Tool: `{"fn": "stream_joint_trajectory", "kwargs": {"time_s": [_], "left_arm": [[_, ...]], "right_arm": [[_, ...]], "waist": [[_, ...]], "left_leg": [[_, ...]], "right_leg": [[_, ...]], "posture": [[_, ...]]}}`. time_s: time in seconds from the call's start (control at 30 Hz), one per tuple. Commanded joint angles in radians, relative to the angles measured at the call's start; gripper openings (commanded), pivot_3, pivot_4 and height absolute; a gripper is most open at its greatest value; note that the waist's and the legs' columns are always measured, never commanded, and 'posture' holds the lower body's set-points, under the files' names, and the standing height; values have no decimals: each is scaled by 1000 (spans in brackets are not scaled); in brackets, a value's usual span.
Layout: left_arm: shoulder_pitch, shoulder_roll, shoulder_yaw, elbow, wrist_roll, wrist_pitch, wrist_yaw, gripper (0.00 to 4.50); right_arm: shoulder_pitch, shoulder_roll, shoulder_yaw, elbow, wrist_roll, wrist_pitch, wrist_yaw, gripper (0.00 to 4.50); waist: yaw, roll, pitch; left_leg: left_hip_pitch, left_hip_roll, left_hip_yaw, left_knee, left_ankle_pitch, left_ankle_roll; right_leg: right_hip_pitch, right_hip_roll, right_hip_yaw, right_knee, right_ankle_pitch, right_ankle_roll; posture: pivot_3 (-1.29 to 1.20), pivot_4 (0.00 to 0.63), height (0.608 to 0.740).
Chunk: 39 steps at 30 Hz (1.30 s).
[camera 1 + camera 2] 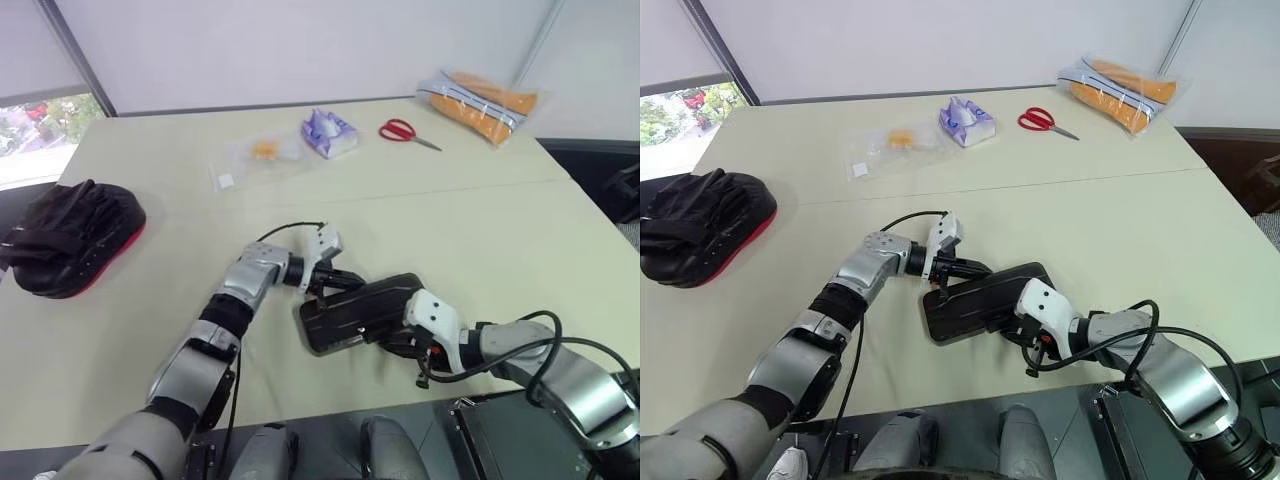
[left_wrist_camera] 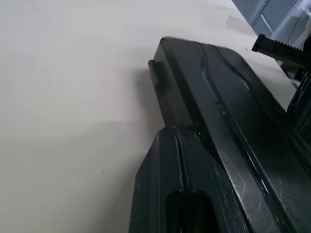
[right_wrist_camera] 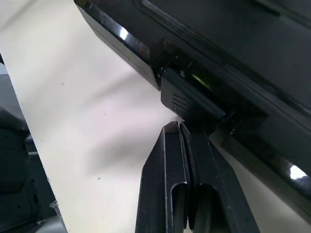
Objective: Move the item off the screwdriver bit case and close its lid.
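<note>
The screwdriver bit case [image 1: 358, 312] lies flat near the table's front edge, dark and glossy. Its lid [image 2: 233, 111] is down over the tray, and nothing rests on top; I cannot tell which thing on the table is the item. My left gripper [image 1: 334, 282] is shut, with its tips at the middle of the case's far long edge. My right gripper [image 3: 180, 127] is also shut. Its tips sit at the small black latch tab [image 3: 192, 102] on the case's near right edge. In the right eye view both arms meet at the case [image 1: 975, 305].
A black padded mitt [image 1: 70, 235] with red trim sits at the far left. Along the back lie a clear bag [image 1: 258, 157], a purple-white packet [image 1: 330, 133], red scissors [image 1: 402, 131] and an orange pack [image 1: 482, 100]. The table's front edge [image 1: 330, 412] runs just below the case.
</note>
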Motion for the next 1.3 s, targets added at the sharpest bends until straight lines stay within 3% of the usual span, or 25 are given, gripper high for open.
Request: {"fn": "stream_joint_trajectory", "kwargs": {"time_s": [0.03, 0.83, 1.13, 1.3], "left_arm": [[41, -10, -51, -33, 27, -10, -24, 0], [140, -24, -77, -115, 58, 26, -33, 0], [64, 4, 8, -88, 39, 11, 13, 0], [48, 80, 83, -161, -18, 48, 18, 0]], "right_arm": [[-27, 14, -8, -12, -14, -14, -27, 28], [-82, 107, 30, 21, -105, -11, -123, 28], [-2, -48, -40, -134, 34, 53, 44, 28], [32, -145, -146, -193, 97, 65, 99, 28]], "waist": [[1, 0, 0], [-23, -4, -4], [-7, -2, -3], [-2, -3, -1]], "left_leg": [[0, 0, 0, 0, 0, 0], [14, 2, -2, -3, -3, 6], [11, 1, -2, -2, -3, 6], [3, 1, -2, -1, -1, 2]], "right_leg": [[0, 0, 0, 0, 0, 0], [13, 1, 0, -1, 0, 0], [12, 0, 0, -4, 0, 0], [5, 0, 0, -4, 0, 1]], "posture": [[0, 150, 740], [0, 150, 740], [0, 150, 740], [0, 150, 740]]}}
